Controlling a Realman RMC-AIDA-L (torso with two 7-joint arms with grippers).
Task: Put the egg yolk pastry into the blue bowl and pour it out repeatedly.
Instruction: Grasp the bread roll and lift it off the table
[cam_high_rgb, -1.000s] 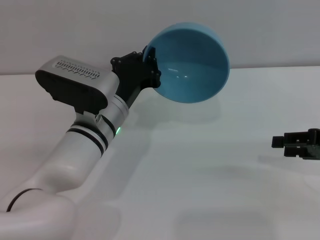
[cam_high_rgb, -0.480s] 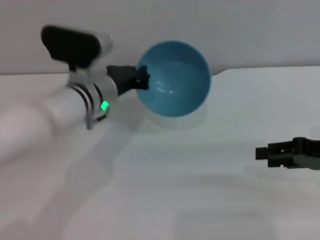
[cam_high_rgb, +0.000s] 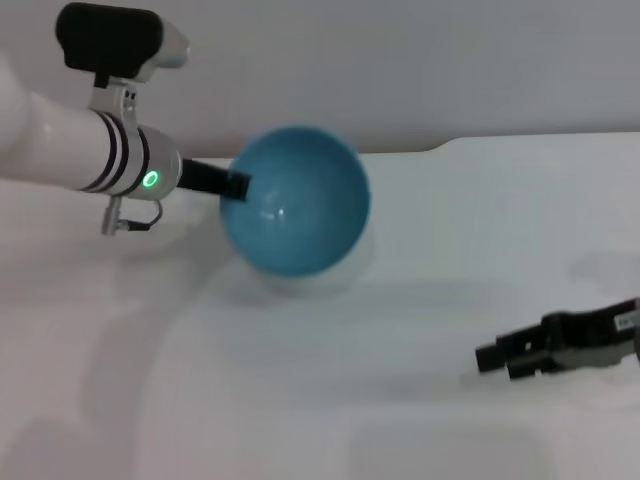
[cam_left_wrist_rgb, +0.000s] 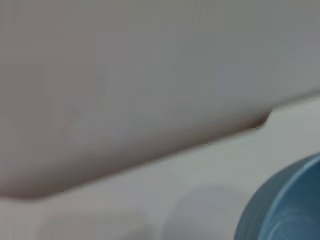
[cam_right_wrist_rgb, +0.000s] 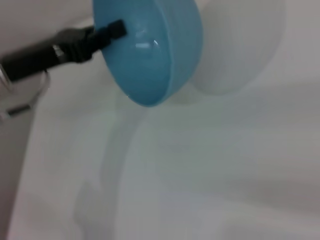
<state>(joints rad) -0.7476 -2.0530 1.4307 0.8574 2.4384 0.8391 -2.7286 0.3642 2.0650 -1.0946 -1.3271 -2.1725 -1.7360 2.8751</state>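
Head view first: my left claw (cam_high_rgb: 232, 186) is clamped on the rim of the blue bowl (cam_high_rgb: 295, 215), one dark finger reaching over the lip into the inside, and the bowl hangs tipped on its side with its mouth turned toward me. I count one bowl, two claws, and no egg yolk pastry anywhere in the three views, so I cannot say where it is; the smooth inside of the bowl shows nothing in it. My right claw (cam_high_rgb: 497, 357) sits low on the right over the tabletop (cam_high_rgb: 420, 300), well apart from the bowl, and I cannot tell how its fingers stand. Against a second ago, the left arm has swung the bowl down and toward the left, from high against the wall to just over the tabletop, and the right claw has slid inward and lower. In the right wrist view the bowl (cam_right_wrist_rgb: 150, 55) again shows its inside with the claw finger hooked over its rim. The tabletop's far edge runs behind the bowl with a small step in it, and broad bare surface lies between the two claws.
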